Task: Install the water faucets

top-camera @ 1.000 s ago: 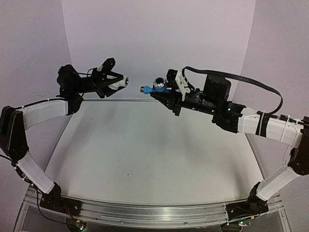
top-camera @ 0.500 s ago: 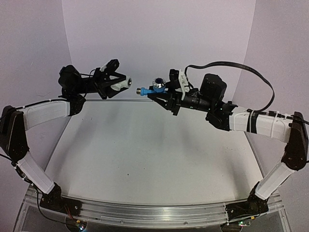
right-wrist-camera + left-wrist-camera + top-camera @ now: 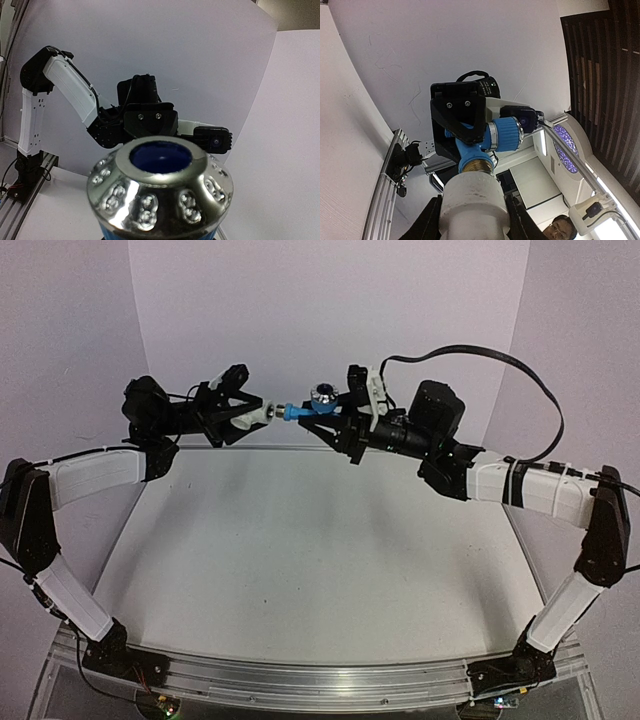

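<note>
High above the surface (image 3: 300,570), both arms stretch inward with pincers facing, the right pincer (image 3: 325,420) clamped on the light-blue tap body (image 3: 300,412) and the left pincer (image 3: 254,415) on the white fitting (image 3: 262,413), the tap's brass threaded end (image 3: 476,165) lying level, in line with and touching the fitting's mouth.

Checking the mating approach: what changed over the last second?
The right gripper carried the blue tap leftward until its threaded end reached the white fitting. The left gripper kept hold of the fitting, barely shifting; both stayed shut.
</note>
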You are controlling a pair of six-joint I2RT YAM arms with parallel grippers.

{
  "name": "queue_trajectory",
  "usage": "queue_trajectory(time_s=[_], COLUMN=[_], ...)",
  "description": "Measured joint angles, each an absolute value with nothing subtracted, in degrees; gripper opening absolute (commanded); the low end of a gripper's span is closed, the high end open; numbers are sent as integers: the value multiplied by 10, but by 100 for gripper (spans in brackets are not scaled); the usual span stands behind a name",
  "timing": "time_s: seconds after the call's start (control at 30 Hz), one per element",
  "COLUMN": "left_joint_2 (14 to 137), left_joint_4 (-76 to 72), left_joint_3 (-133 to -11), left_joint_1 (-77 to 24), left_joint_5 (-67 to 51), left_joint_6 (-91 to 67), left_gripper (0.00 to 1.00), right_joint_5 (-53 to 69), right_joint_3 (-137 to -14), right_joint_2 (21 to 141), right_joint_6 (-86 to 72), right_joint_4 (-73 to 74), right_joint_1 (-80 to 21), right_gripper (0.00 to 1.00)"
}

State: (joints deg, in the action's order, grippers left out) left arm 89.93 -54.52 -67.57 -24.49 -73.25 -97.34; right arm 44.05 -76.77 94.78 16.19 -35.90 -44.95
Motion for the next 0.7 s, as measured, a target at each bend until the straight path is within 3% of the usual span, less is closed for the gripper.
queue_trajectory(time_s=[0.3, 0.7], left_joint_2=[899, 885], left_joint_4=[-545, -546], left_joint_3=[-674, -649], left_joint_1=[-248, -248], left_joint_5=[-722, -683], left_joint_6=[-977, -1008], left_gripper=[0, 0], right_joint_5=[419, 362], right_joint_3=[-768, -768], right_joint_2=[948, 935], right_joint_6=[228, 465], right_joint_4=[-348, -240], right_joint_1=[-471, -477], right_gripper=[0, 0])
